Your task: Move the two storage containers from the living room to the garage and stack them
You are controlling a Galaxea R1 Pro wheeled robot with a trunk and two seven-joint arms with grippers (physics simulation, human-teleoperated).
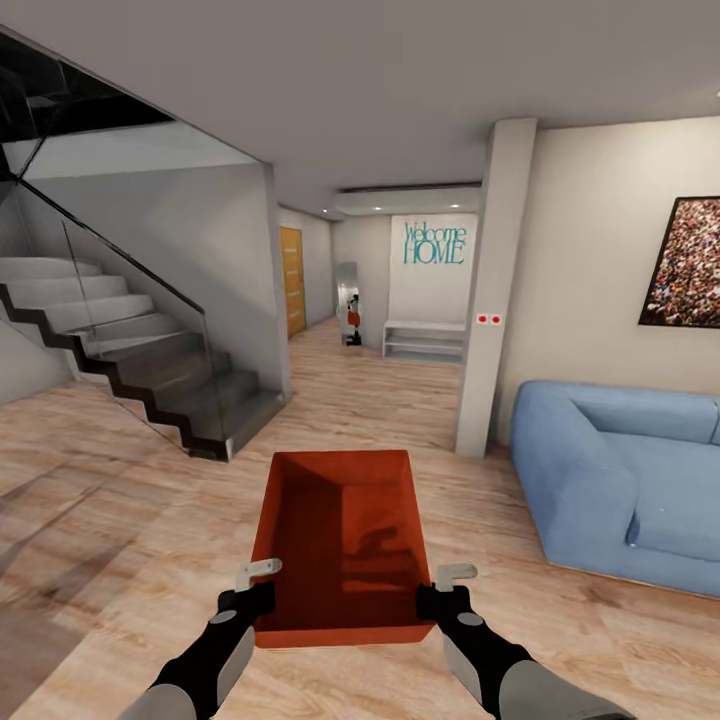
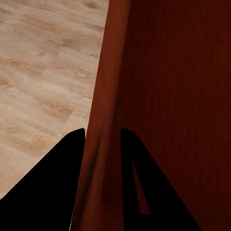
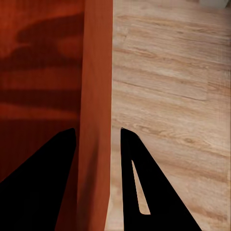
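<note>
The left gripper [image 1: 258, 588] and right gripper [image 1: 440, 590] each pinch one long side wall of an open-topped orange-red storage container [image 1: 340, 540], a finger on either face. Gripped on both sides near its close end, the container hangs level above the plank floor [image 1: 120, 480] of the living room, facing the hallway [image 1: 340, 350] between the staircase [image 1: 130, 350] and the blue sofa [image 1: 610, 480].

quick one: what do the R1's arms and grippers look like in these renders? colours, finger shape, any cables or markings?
In the head view, both forearms are pale grey shells running into black wrists. The left gripper and right gripper carry light grey, flat, angular fingers. In the wrist views the fingers render as plain black tapering wedges, one with a narrow slot. No cables or markings visible.
</note>
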